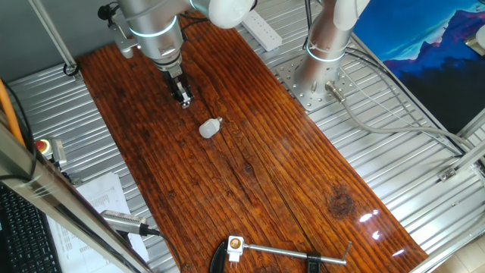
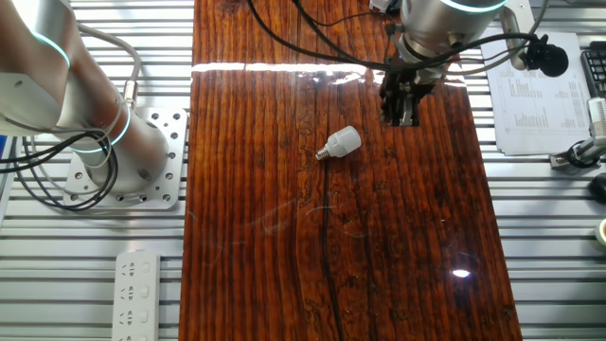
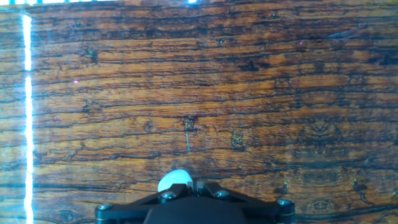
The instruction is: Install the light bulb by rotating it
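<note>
Clamp (image 1: pixel 284 254) at the near counter (image 1: pixel 250 189) edge, light bulb (image 1: pixel 210 128) lying sideways mid-counter, fingers (image 1: pixel 183 97) near it, closed together.

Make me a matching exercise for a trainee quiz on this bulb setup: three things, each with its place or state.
Things:
1. light bulb
2. gripper
3. power strip

Places or states:
A. on the metal frame beside the wooden board
B. lying on its side on the wooden board
C. hanging over the board, apart from the bulb

Pairs: 1-B, 2-C, 3-A
</note>
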Action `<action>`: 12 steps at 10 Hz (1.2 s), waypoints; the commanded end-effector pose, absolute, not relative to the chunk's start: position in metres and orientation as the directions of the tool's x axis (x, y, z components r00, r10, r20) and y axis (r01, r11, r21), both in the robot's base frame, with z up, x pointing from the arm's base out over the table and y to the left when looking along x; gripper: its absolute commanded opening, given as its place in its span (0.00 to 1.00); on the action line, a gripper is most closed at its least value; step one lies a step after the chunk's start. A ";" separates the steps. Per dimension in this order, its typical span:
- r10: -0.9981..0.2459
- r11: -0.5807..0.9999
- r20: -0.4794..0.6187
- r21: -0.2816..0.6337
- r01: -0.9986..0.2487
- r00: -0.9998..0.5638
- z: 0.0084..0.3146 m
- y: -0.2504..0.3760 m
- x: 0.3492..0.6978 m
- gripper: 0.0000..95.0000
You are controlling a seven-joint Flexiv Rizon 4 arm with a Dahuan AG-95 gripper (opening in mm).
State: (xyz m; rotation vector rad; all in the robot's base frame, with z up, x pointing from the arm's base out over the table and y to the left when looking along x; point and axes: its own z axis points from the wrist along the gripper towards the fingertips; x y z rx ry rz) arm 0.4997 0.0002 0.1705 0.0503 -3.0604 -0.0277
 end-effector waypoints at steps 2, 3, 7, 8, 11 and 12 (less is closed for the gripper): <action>-0.034 0.999 0.081 0.019 -0.032 -0.996 0.171 0.000 0.500 0.00; -0.034 0.999 0.081 0.019 -0.033 -0.996 0.171 0.000 0.500 0.00; -0.035 0.999 0.082 0.018 -0.034 -0.996 0.171 0.000 0.500 0.00; -0.036 0.999 0.084 0.017 -0.035 -0.996 0.171 0.000 0.500 0.00; -0.037 0.999 0.090 0.018 -0.035 -0.995 0.171 0.000 0.500 0.00; -0.039 0.999 0.098 0.019 -0.037 -0.994 0.171 0.000 0.500 0.00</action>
